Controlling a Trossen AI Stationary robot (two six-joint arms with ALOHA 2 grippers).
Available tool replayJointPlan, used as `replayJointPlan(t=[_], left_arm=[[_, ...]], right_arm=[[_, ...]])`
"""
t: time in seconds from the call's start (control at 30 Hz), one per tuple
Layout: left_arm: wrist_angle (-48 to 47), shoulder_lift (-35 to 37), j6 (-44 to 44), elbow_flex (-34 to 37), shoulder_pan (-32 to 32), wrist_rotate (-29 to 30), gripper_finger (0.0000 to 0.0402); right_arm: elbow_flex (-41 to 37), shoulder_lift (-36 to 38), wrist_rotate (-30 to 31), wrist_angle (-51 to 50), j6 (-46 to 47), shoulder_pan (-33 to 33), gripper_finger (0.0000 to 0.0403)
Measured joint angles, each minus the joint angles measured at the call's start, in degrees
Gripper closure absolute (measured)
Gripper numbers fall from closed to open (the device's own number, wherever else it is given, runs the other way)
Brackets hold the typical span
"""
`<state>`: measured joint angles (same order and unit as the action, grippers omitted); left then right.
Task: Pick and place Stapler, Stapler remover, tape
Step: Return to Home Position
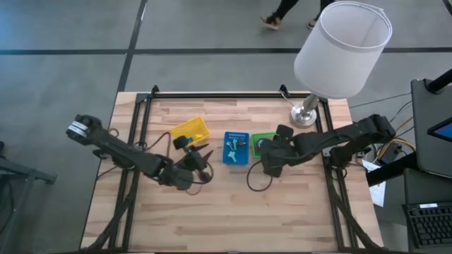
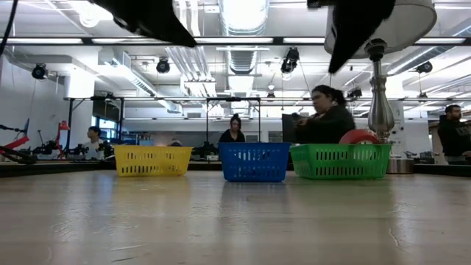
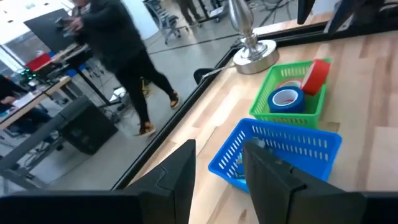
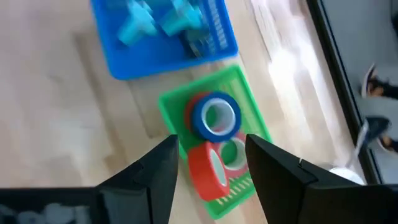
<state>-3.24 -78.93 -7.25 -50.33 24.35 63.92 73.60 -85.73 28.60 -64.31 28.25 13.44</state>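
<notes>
One blue tape ring (image 4: 197, 121), green mesh basket (image 4: 199, 84)

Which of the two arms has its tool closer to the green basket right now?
Right. The right tool hangs over the green basket. The left tool is farther off, past the blue basket, near the yellow basket.

Tape rolls gathered in the green basket (image 4: 166, 106)
The blue tape roll (image 4: 216, 118) lies flat upon a red roll (image 4: 188, 111); a second red roll (image 4: 207, 169) stands on its edge just beside them, against the basket wall. Pale blue stapler removers (image 4: 152, 22) lie in the blue basket (image 4: 137, 59).
</notes>
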Motion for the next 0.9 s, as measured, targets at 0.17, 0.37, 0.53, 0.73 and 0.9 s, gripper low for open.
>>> replayJointPlan(t=[0.17,0.37,0.53,0.73,0.9], left_arm=[[-12.67,8.20,-5.04,-0.01,3.18,0.04,0.0266],[-24.06,17.66,-13.60,4.07,7.51,-0.14,0.0266],[-23.77,23.90,-13.71,10.10,9.13,-7.32,0.0266],[-15.65,29.77,-6.85,18.15,9.14,-21.01,0.0266],[-3.64,36.81,3.42,24.33,8.83,-30.96,0.0266]], right_arm=[[2.27,2.48,-0.08,0.74,-3.89,4.63,0.0218],[-3.75,9.63,-0.07,13.94,-12.44,10.71,0.0227],[-14.69,19.20,-2.33,31.06,-20.52,12.22,0.0236],[-29.21,33.38,-5.27,43.51,-22.10,9.73,0.0243],[-39.46,45.84,-5.30,50.77,-21.08,7.44,0.0242]])
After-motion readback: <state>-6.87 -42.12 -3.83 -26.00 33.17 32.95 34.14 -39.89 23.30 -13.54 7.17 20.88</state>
